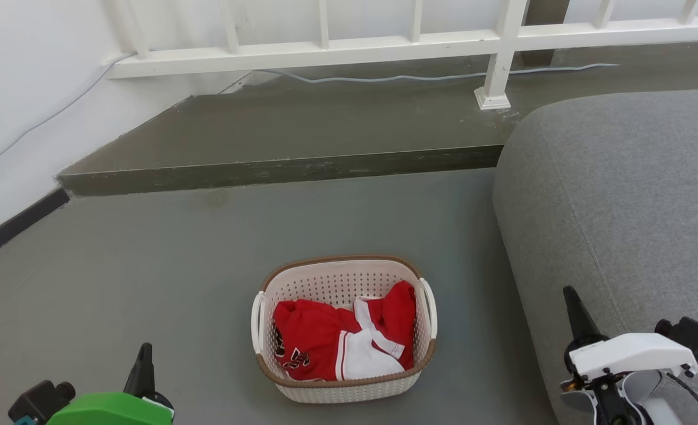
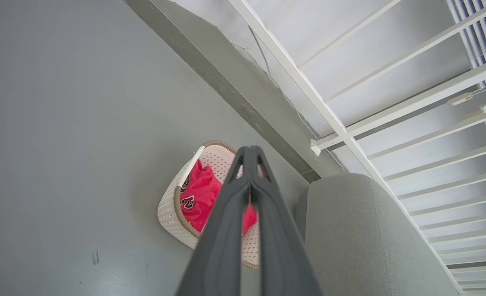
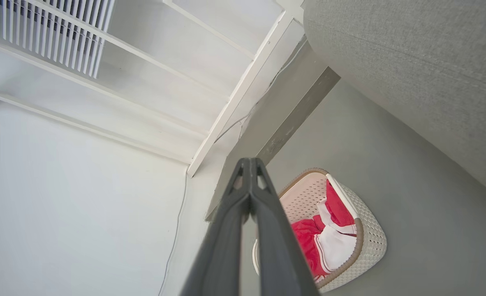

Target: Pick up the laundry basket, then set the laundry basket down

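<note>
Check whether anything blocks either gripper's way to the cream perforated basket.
Nothing visible does. Bare grey floor separates the left gripper and right gripper from the cream-white perforated plastic laundry basket; the grey fabric sofa stands apart, to its right.

The cream, perforated laundry basket (image 1: 343,378) has a brown rim; the clothing (image 1: 325,342) inside is red and white with dark, possibly lettered, print.

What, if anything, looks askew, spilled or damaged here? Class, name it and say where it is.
Nothing stands out. The laundry basket stands upright on the grey floor, with the red-and-white clothing all inside it. Nothing is spilled or visibly broken.
</note>
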Controlling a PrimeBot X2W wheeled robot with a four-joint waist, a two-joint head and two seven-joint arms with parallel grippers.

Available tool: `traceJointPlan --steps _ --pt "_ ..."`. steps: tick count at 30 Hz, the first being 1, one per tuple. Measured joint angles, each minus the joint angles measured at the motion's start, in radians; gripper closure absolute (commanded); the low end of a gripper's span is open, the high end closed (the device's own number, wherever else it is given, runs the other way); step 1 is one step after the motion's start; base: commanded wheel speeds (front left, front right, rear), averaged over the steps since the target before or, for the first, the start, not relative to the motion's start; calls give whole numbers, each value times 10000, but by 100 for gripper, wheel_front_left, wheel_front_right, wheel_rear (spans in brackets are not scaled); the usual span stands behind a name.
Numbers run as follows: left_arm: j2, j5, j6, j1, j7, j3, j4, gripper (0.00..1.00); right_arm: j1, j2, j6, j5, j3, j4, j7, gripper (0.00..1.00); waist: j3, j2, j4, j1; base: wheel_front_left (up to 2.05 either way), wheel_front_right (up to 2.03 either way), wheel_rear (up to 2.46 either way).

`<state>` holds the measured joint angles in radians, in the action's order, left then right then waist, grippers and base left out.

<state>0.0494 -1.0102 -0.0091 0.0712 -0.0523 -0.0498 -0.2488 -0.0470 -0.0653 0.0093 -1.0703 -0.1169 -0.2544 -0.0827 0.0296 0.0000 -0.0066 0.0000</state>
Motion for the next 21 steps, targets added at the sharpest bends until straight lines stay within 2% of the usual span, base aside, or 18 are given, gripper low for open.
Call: traceJointPlan --steps 21 --pt "-29 -2355 -451 -516 631 504 -115 100 348 -15 431 -2307 777 -59 591 100 -130 0 27 0 0 0 0"
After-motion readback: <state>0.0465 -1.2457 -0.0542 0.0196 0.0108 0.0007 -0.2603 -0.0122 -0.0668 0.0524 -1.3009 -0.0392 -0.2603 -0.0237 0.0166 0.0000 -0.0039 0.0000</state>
